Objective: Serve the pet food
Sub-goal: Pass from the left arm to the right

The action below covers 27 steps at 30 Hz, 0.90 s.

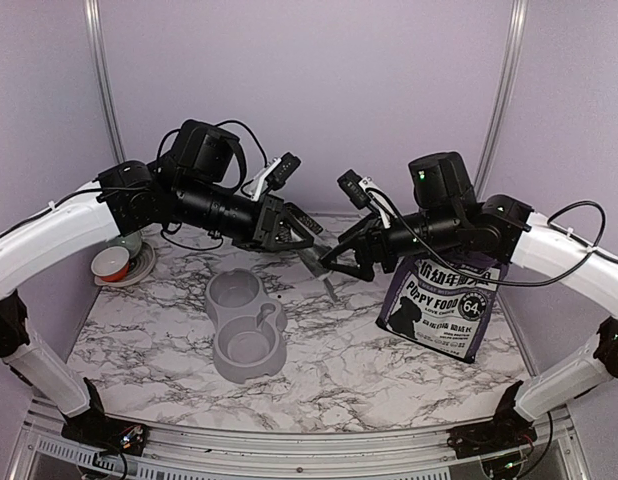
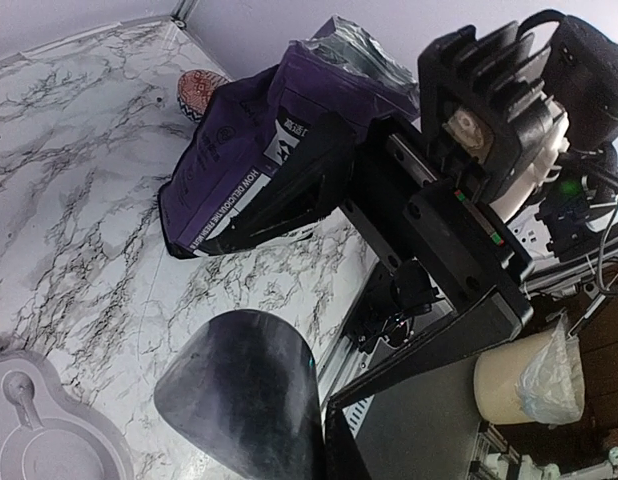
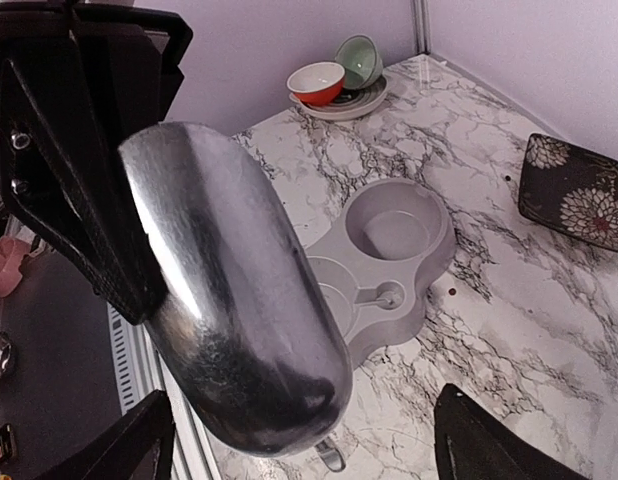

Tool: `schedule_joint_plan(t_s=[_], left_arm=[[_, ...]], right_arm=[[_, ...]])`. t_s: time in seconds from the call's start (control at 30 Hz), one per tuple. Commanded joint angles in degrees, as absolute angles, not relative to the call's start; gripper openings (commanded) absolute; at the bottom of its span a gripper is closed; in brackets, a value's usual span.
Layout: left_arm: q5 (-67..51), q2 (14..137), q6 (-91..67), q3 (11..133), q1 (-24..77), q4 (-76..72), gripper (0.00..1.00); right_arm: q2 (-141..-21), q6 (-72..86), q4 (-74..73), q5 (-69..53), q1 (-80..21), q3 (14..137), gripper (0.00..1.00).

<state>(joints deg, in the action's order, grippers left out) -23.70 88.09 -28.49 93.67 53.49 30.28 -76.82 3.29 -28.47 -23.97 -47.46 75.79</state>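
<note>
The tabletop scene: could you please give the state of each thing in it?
scoop: held off the table by the left pincer
left pincer: shut on scoop
right pincer: open
puppy food bag: standing, top open
double bowl: empty

Our marble table (image 1: pixel 389 370) carried a grey double bowl (image 1: pixel 245 325), a puppy food bag (image 1: pixel 444 305), stacked dishes (image 1: pixel 119 262) and a floral plate (image 3: pixel 577 195).
</note>
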Motion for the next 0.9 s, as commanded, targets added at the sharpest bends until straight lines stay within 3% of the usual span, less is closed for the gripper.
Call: schedule_joint_plan(t_s=[0.0,0.3,0.63,0.87], left_arm=[[-25.8,88.6,-20.7,93.2,54.1,30.3,0.0],[-29.6,89.3,-10.9,93.6,58.1,30.9,0.0],[-29.8,89.3,-9.4,94.8,59.2,30.1,0.0],[-31.1,87.3,-9.3,93.6,59.2,27.7,0.0]], right_arm=[[-76.3,-0.5,-32.2,-27.6,-47.7,79.6,0.89],[-76.0,-2.8,-33.0,-38.8,-49.6,78.6,0.92],[-76.3,-2.4,-31.5,-40.7,-49.6,76.2,0.82],[-75.3,-2.4,-30.0,-40.2,-49.9,74.4,0.88]])
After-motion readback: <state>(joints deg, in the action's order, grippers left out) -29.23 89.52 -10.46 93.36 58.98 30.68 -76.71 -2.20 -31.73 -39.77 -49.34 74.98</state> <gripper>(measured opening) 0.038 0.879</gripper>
